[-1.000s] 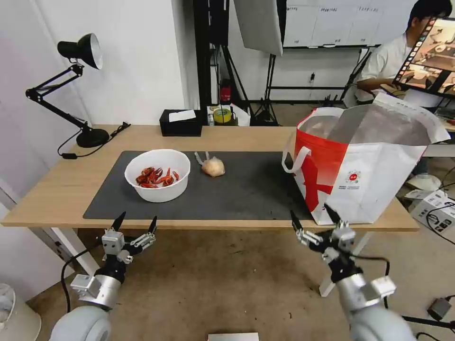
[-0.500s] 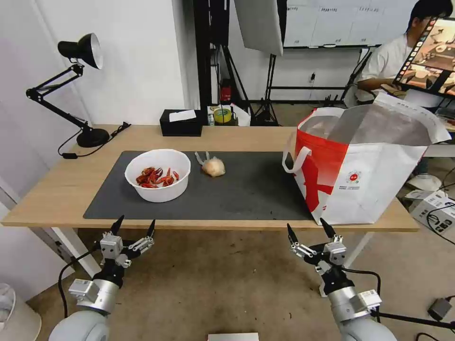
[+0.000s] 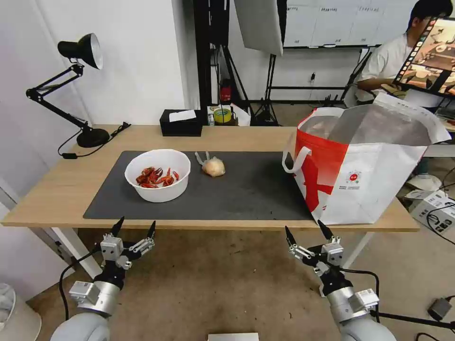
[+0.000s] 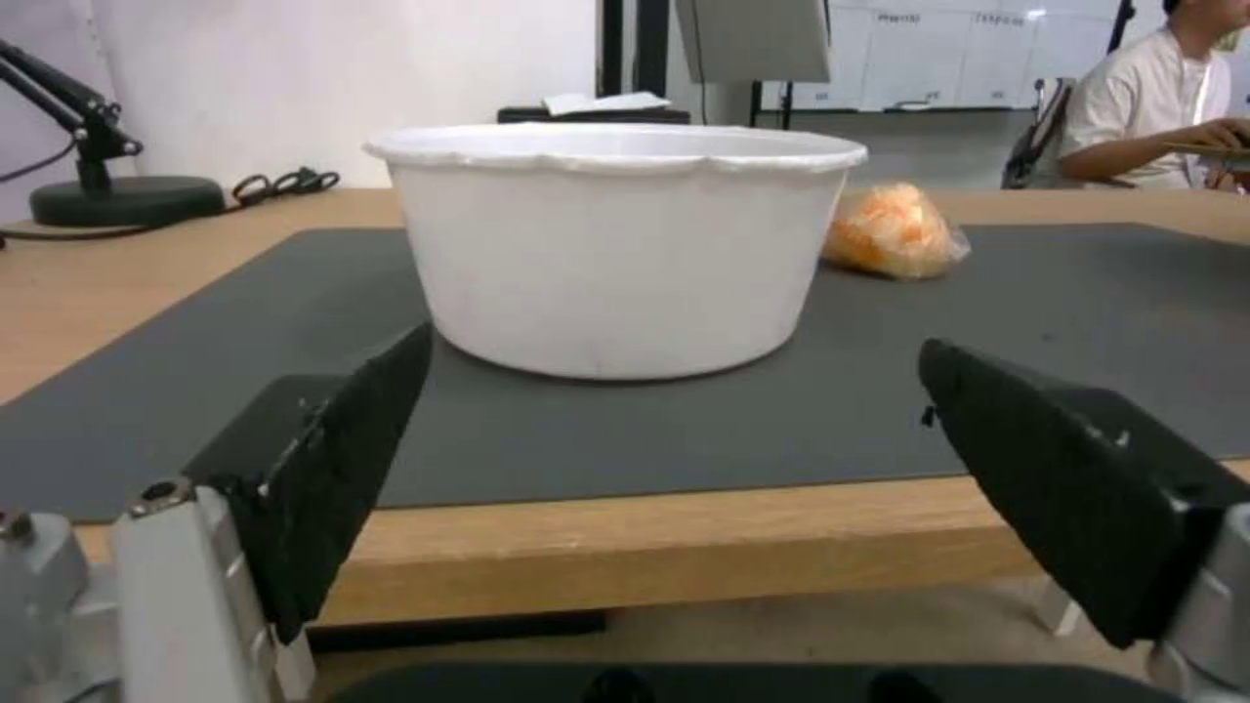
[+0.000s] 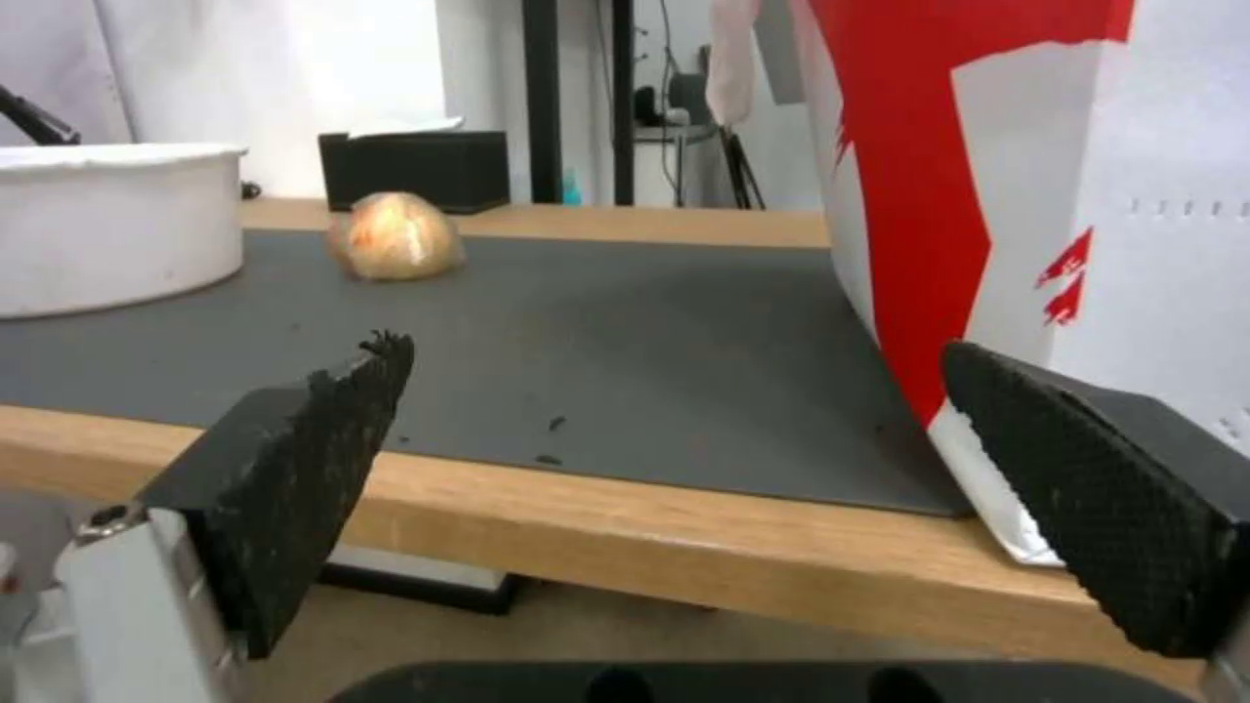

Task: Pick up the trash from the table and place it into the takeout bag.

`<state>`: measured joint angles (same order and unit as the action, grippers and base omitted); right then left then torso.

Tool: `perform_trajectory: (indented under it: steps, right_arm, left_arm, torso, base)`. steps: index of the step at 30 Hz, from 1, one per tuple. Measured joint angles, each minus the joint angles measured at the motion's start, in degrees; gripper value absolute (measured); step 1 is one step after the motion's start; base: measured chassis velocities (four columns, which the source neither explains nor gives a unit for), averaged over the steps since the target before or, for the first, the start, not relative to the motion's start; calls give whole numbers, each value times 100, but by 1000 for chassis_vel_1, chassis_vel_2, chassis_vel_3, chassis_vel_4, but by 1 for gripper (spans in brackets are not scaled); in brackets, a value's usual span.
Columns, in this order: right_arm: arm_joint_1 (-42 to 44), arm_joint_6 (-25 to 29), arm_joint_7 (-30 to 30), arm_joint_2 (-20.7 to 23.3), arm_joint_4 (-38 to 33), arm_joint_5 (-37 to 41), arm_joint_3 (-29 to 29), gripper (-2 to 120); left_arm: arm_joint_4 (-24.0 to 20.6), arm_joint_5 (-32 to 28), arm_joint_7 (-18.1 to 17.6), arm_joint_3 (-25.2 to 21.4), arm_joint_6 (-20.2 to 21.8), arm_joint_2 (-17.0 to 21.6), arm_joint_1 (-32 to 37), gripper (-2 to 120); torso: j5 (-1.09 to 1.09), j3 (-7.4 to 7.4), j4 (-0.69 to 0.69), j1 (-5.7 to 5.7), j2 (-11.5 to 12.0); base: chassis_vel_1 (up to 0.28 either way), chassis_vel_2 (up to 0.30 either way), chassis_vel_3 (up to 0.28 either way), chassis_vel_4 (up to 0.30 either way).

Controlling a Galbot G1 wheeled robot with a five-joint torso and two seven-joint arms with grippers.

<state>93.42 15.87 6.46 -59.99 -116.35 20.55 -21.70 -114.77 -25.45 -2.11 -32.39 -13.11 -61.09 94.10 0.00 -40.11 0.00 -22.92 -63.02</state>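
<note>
From the head view, the long light-wood table (image 3: 57, 189) is carrying a dark grey mat (image 3: 256, 189), and on the mat's left part a white bowl (image 3: 158, 175) is sitting upright, holding red crayfish shells (image 3: 156, 176). Just beside the bowl, toward the back right, a knotted clear bag (image 3: 212, 166) with a tan lump inside is lying on the mat. The red-and-white takeout bag (image 3: 360, 166) is standing open at the table's right end, partly on the mat, with its silver lining showing and a white loop handle hanging off its left side. A black tissue box (image 3: 180, 123) is resting at the far edge, and a black desk lamp (image 3: 71, 90) is standing on the far left corner. Below the near edge, the left gripper (image 3: 134, 228) is hanging in front of the bowl with its fingers spread wide and nothing between them, while the right gripper (image 3: 305, 232) is hanging under the bag's near corner, also wide apart and empty. In the left wrist view, the left gripper (image 4: 671, 430) is facing the table edge with its black pads splayed, the bowl (image 4: 612, 244) is sitting straight ahead on the mat (image 4: 195, 351), and the knotted bag (image 4: 896, 231) is lying behind it. In the right wrist view, the right gripper (image 5: 684, 439) is holding its pads wide open and level with the tabletop, the takeout bag (image 5: 1042, 195) is rising close beside one pad, and the knotted bag (image 5: 395, 235) and the bowl (image 5: 117, 225) are lying farther off on the mat (image 5: 625, 332).
</note>
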Motion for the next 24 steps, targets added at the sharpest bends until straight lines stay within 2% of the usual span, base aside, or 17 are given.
perform_trajectory:
  steps: [4, 6, 8, 10, 17, 20, 21, 22, 24]
  right_arm:
    - [-213, -191, 36, 84, -126, 137, 178, 100]
    - [-683, -495, 112, 223, -327, 340, 391, 100]
    - [-791, -555, 126, 256, -354, 392, 439, 100]
    - [-1452, -854, 198, 493, -407, 660, 750, 100]
    - [-2111, -1104, 225, 744, -304, 904, 1088, 100]
    - [-3104, -1406, 275, 969, -20, 1231, 1566, 100]
    - [-3104, -1406, 275, 969, -20, 1231, 1566, 100]
    - [-3676, -1562, 328, 1030, 201, 1394, 1886, 100]
    - [-4006, -1655, 375, 1039, 349, 1502, 2103, 100]
  left_arm:
    - [0, 0, 0, -4, -17, 1, -1, 100]
    - [-7, 0, 0, 1, -20, 1, -6, 100]
    - [-10, 0, 1, 4, -20, 0, -8, 100]
    - [-29, 0, -3, 9, -20, -4, -11, 100]
    - [-59, 1, -7, -3, -20, 4, -3, 100]
    - [-90, -3, -26, -41, -10, 26, 9, 100]
    - [-90, -3, -26, -41, -10, 26, 9, 100]
    - [-99, -10, -34, -67, -5, 34, 25, 100]
    - [-99, -13, -34, -75, -3, 36, 34, 100]
  torso:
    - [1, 0, -1, 0, 0]
    - [0, 0, 0, 0, 0]
    - [0, 0, 0, 0, 0]
    - [0, -1, 1, 0, 0]
    - [0, -1, 0, 0, 0]
    - [-1, -1, 0, 0, 0]
    - [-1, -1, 0, 0, 0]
    - [-1, -1, 1, -1, 0]
    - [0, -1, 1, -1, 0]
  base:
    - [0, 0, 0, 0]
    - [0, 0, 0, 0]
    - [0, 0, 0, 0]
    - [0, 0, 0, 0]
    - [0, 0, 0, 0]
    - [0, 0, 0, 0]
    - [0, 0, 0, 0]
    - [0, 0, 0, 0]
    - [0, 0, 0, 0]
